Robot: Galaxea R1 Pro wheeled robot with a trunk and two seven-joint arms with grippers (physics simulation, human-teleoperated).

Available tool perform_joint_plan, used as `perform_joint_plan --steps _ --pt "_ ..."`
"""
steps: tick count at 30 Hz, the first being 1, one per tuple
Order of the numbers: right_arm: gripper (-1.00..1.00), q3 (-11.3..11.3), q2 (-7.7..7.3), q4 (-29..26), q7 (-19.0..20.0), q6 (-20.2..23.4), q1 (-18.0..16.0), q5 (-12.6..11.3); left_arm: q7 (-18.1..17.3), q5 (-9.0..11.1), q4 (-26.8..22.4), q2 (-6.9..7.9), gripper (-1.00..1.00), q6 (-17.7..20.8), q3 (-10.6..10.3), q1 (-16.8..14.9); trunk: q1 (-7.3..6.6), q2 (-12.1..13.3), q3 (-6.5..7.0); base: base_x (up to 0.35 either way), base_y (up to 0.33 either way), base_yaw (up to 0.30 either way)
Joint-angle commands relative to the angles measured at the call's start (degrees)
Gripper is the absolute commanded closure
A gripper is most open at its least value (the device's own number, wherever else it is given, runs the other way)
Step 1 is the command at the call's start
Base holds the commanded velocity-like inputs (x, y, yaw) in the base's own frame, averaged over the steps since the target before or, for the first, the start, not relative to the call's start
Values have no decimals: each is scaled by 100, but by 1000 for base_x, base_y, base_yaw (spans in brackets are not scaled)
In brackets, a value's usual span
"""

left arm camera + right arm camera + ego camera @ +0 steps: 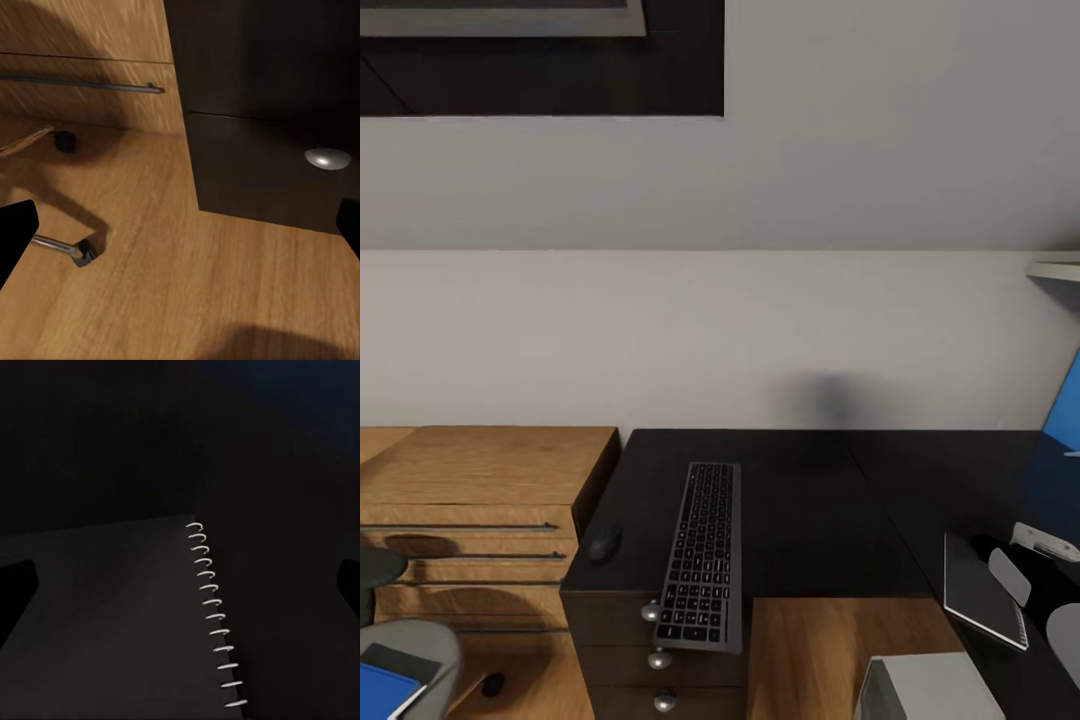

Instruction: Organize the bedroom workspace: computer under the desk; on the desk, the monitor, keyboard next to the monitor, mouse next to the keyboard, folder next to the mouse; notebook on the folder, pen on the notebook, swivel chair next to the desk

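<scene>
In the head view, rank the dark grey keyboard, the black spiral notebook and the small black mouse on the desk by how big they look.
1. Dark grey keyboard, longest and largest.
2. Black spiral-bound notebook, clearly smaller in the picture, though it is seen at an angle.
3. Small black mouse, smallest by far.

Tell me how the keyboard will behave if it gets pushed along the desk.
The keyboard looks flat and rigid, so it should probably slide, not roll. Its near end overhangs the desk front edge, so a pull toward the robot might tip it off.
</scene>
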Motion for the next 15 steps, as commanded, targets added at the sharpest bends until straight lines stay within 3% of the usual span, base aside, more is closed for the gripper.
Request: perform_joint_plan --steps 1,15 --pt "-100 4 -2 -15 -25 39 -1 -12 31 31 2 -1 -100 -11 -50 -4 23 -45 -25 0 0 0" --pt "-100 3 -2 -20 -23 147 -1 -30 -3 27 2 0 -100 2 -51 -4 330 -607 -276 0 0 0"
